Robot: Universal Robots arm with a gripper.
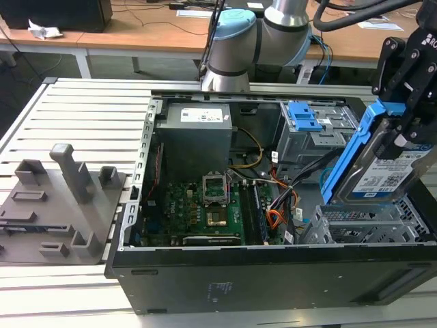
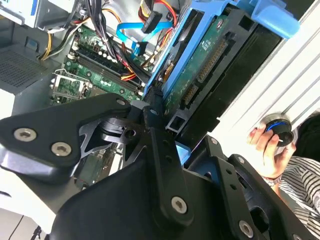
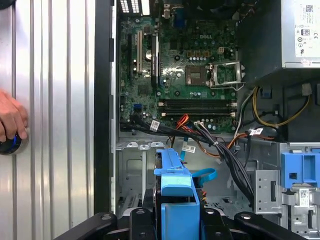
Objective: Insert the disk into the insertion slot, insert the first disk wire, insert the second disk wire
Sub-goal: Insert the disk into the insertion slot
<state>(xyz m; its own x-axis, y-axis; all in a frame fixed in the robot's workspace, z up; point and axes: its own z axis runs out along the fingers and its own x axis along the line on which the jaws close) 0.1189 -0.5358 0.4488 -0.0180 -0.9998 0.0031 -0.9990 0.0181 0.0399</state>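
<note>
Blue plastic frame with a silver drive set in it: the disk point(image 1: 382, 174) hangs tilted at the exterior view's right, label side out, over the open computer case point(image 1: 273, 273). The black claw point(image 1: 401, 135) pinches it by the upper end of the frame. In the first wrist view the frame's blue edge sits between the two dark fingers.

The disk's lower corner is just above the insertion slot point(image 1: 362, 225), the low grey cage with round-holed walls in the near corner of the case. The disk is not inside the cage, and I cannot tell whether the two touch. A taller cage with blue latches point(image 1: 307, 126) stands just behind.

The first disk wire point(image 2: 159, 11), a red and orange bundle, runs loose over the case interior and ends in a dark plug. The second disk wire point(image 2: 127, 36), light blue, curves close beside it. The disk's connector edge shows bare in the second wrist view, with neither plug seated.

A green motherboard point(image 1: 198, 205) lies on the case floor. A grey power supply box point(image 1: 194, 133) sits against the far wall.

The case rests on a slatted metal desk point(image 1: 82, 109). A grey fixture block point(image 1: 61, 198) lies at the exterior view's left, close beside the case. A person's hand point(image 3: 11, 117) rests on a dark round knob point(image 3: 10, 145) on the desk beside the case. A striped sleeve point(image 2: 300, 172) shows in the second wrist view.
</note>
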